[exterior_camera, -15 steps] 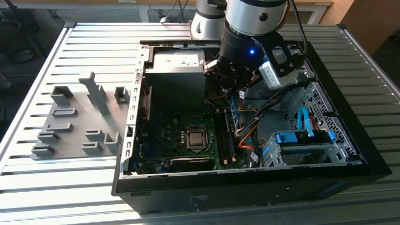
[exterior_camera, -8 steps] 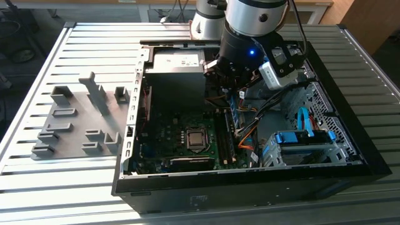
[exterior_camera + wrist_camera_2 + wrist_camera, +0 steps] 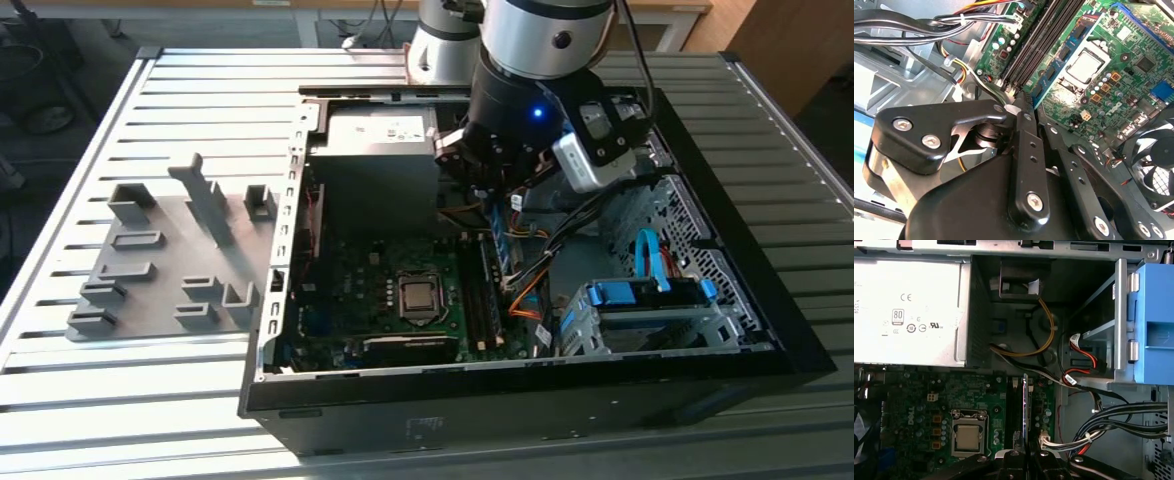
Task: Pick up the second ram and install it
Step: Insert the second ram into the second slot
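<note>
The second ram (image 3: 501,232) is a long, thin blue circuit-board strip that stands on its long edge, just right of centre in the exterior view, running toward the lower part of the frame from under the arm's black wrist. In the first wrist view it (image 3: 1025,410) shows edge-on as a narrow dark line with a pale blue rim, at lower centre, upright over the dark memory slots beside the processor. In the second wrist view only its thin edge (image 3: 1027,102) shows near the middle of the frame.
</note>
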`<state>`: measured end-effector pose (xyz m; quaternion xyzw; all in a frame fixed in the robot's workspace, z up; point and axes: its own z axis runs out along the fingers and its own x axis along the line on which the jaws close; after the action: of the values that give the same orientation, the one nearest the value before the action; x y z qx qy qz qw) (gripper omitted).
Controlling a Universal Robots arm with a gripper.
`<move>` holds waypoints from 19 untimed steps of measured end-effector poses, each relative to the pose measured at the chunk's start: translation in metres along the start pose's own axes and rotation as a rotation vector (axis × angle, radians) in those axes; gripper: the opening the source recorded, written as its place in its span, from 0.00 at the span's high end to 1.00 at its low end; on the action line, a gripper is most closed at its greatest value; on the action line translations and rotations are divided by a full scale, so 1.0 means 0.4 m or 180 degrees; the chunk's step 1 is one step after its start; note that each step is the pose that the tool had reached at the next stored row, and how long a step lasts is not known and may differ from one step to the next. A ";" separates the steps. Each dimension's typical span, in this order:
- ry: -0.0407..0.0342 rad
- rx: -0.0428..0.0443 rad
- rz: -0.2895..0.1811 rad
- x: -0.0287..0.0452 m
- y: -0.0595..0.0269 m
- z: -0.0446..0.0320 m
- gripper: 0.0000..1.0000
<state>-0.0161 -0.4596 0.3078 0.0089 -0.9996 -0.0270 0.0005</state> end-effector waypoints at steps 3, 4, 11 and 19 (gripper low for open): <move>-0.0001 0.0005 0.0027 0.000 -0.003 0.009 0.86; -0.0002 0.0008 0.0043 0.000 -0.003 0.012 0.86; 0.0013 0.0050 0.0050 0.000 -0.008 0.016 0.86; 0.0038 0.0046 0.0051 0.001 -0.026 0.038 0.86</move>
<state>-0.0163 -0.4693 0.2919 0.0009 -0.9998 -0.0197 0.0067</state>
